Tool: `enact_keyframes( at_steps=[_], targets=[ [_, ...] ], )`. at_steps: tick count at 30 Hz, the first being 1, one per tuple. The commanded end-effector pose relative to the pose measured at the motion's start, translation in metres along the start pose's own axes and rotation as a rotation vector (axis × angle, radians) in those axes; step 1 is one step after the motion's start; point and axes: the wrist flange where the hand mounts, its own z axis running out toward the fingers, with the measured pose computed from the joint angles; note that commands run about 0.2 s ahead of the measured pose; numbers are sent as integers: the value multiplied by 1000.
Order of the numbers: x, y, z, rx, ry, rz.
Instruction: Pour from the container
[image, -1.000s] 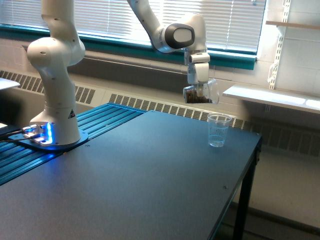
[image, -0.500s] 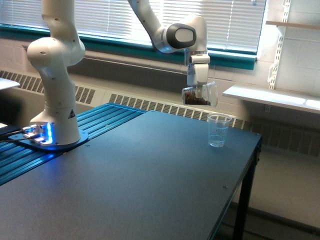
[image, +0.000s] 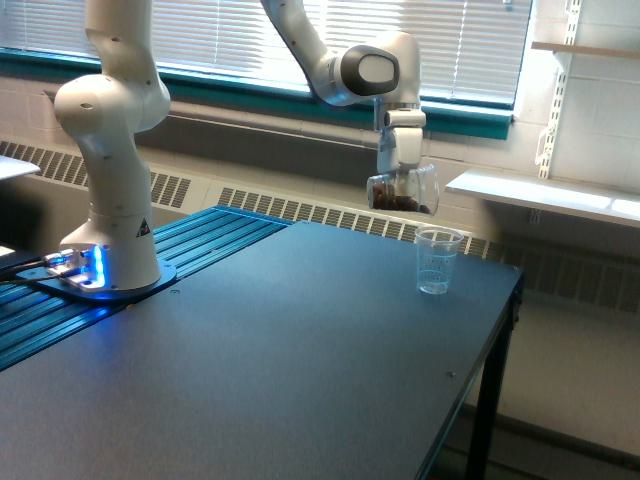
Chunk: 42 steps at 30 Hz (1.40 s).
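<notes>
The dark table (image: 300, 340) filled the near part of the exterior view. On it, toward 2 o'clock from the table's middle and near the far right edge, a tall clear cup (image: 437, 261) stood upright with faint printed lines on its wall. The arm's white base (image: 112, 180) stood at about 10 o'clock, with a blue light at its foot.

Further back and higher, the gripper (image: 402, 183) pointed sideways, and its fingers were clamped on the tumbler (image: 403, 190). The tumbler hung in the air, above the cup and slightly toward 11 o'clock from it, not touching it. It was tilted onto its side, with dark brown material inside. Behind it were a radiator grille (image: 300, 212) and window blinds (image: 240, 40).
</notes>
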Motion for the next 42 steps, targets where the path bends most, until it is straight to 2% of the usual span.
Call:
enact_keyframes(
  at_steps=[1, 17, 30, 42],
  targets=[
    [-1, -10, -4, -10, 7, -7],
    [-5, -18, 2, -51, -9, -31],
    [-3, -24, 1, -61, -8, -29],
    [-1, -32, -1, -83, -13, -60]
  ],
)
